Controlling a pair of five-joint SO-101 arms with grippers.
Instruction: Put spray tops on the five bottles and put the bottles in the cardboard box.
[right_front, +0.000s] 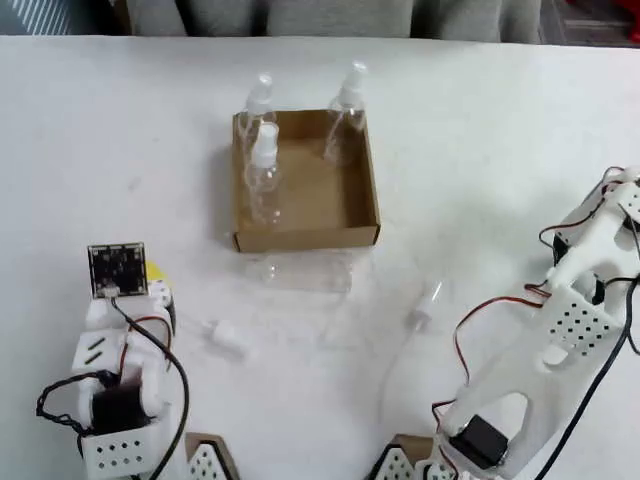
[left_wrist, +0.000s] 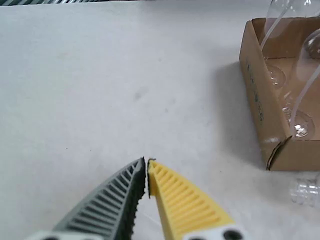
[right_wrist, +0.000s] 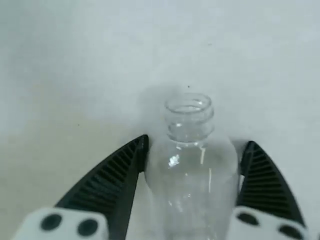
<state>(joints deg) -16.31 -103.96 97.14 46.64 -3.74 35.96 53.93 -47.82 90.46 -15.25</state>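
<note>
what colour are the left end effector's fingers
One dark grey, one yellow on the left end effector; left wrist view shows it best.

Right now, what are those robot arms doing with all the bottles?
They are fitting spray tops onto bottles and packing them in a box. The right gripper is clamped around an open bottle that has no top yet. Three bottles with tops on stand in the cardboard box. Another bottle lies on the table in front of the box, and two spray tops lie loose nearby. The left gripper is shut and empty, beside the box.
</note>
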